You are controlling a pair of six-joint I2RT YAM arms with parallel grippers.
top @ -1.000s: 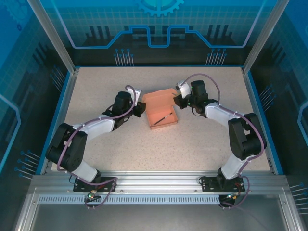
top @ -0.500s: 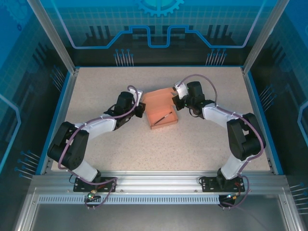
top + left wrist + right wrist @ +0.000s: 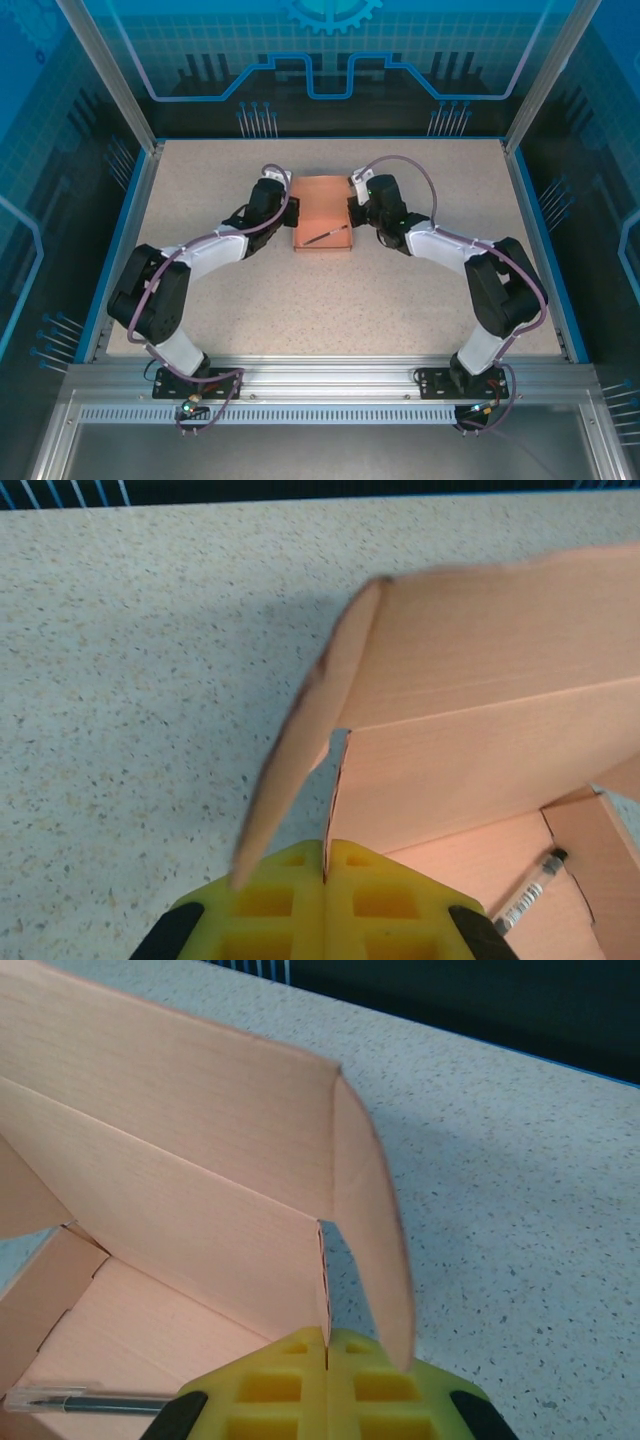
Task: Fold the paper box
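judging the paper box [image 3: 322,205] light, thin and easily creased, we held it by its side walls. it sat toward the far middle of the table [image 3: 400,290], a pen [image 3: 327,235] inside. our left gripper [image 3: 291,213] and right gripper [image 3: 353,212] reached in low from either side, each pinched tight on a wall edge.

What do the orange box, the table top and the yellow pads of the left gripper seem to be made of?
The paper box: thin matte cardboard, judging by the sharp creases, thin edges and faint grain lines. The table top: beige with dark speckles, matte; stone-look laminate or composite, cannot tell which. The pads of the left gripper: yellow, moulded with square recesses, probably plastic or rubber.
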